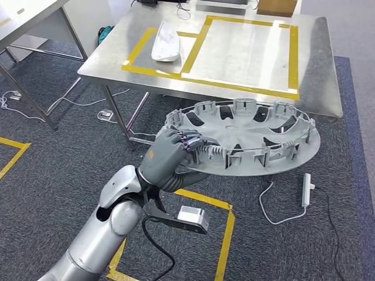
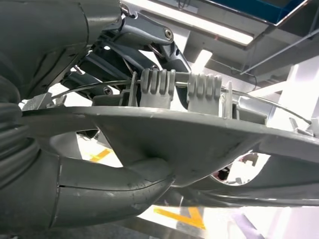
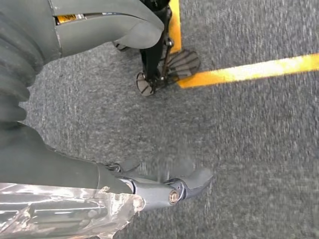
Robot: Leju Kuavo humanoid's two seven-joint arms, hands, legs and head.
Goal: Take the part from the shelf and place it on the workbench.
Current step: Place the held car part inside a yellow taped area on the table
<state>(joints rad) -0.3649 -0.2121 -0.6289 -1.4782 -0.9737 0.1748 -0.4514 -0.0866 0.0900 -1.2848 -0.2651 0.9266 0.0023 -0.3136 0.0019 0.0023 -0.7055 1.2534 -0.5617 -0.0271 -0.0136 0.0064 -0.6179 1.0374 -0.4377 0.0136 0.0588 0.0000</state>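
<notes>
Grey plastic hubcap (image 1: 248, 137), inner clip side up, is gripped at its near rim by the left hand (image 1: 170, 158), fingers curled over the edge and thumb beneath, so the disc juts out flat ahead of the hand, level for carrying. It sits in the air short of the steel counter (image 1: 323, 88), whose yellow-taped rectangle (image 1: 248, 52) lies beyond the hand, likely the drop zone, with a white part (image 1: 166, 42) already in the smaller taped box beside it. Right hand (image 3: 161, 189) hangs over the carpet floor (image 3: 244, 149), fingers spread, holding nothing.
</notes>
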